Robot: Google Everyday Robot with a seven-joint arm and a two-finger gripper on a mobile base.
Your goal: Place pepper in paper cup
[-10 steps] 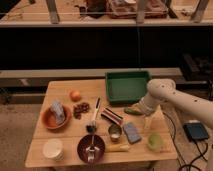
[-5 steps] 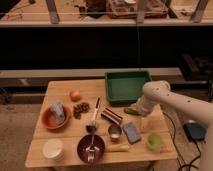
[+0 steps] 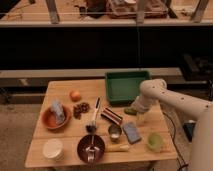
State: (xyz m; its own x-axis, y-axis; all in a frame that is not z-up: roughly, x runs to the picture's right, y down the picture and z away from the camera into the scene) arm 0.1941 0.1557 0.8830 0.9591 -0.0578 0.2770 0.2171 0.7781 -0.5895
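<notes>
Gripper (image 3: 138, 115) low beside pepper (image 3: 129, 111), elbow (image 3: 152, 91) up near green tray (image 3: 122, 85).

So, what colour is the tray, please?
The tray is green, shown in the camera view; the gripper is just in front of it.

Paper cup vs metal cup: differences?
The paper cup is cream-white and wide; the metal cup is shiny and narrower. The paper cup sits at a corner of the table, the metal cup near its middle. Both stand upright. The gripper hangs beside the pepper, away from the paper cup.
</notes>
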